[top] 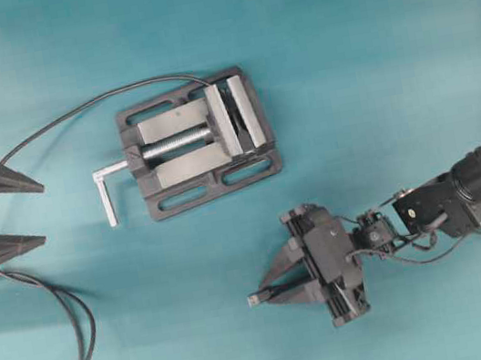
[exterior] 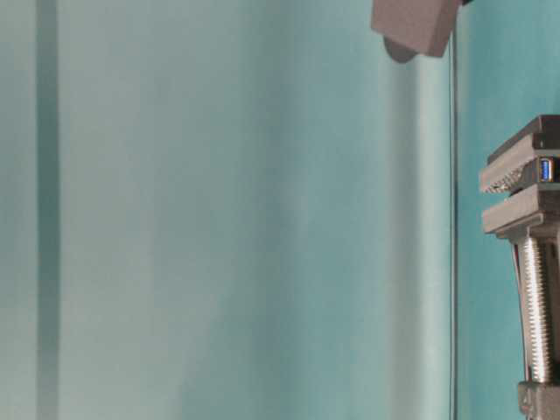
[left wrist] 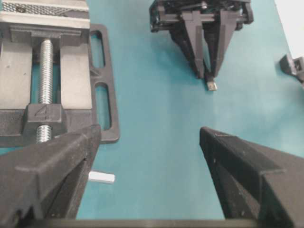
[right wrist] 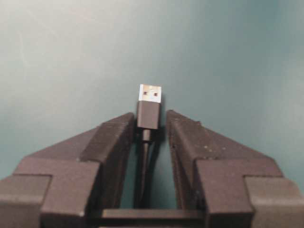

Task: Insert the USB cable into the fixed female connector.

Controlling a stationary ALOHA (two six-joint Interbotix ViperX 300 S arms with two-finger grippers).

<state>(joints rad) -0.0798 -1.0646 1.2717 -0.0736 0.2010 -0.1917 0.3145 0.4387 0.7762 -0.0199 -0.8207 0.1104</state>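
The plug (right wrist: 149, 109) of the USB cable sits right between the fingertips of the right gripper (right wrist: 149, 124), its long axis running along the fingers and its silvery tip pointing out past them. In the right wrist view the two fingers flank the black body of the plug with only thin slivers of gap showing, so whether they have actually bitten on it I cannot tell; they are narrowed around it, not spread wide. The cord runs back between the fingers toward the palm. In the overhead view this gripper lies low on the table (top: 366, 48), toward its near edge and right of centre, with the tip pointing left. The connector (exterior: 546, 169) is clamped in the vise (top: 199, 142), which stands nearer the table's middle, up and to the left of the plug and well apart from it; only a small blue-lined mouth shows between the vise jaws in the table-level view. The left gripper (top: 7, 217) rests at the table's left edge, spread wide and empty, farther from the plug. So the right arm is judged the one to carry it, and the plug's axis will need turning to face the socket mouth.
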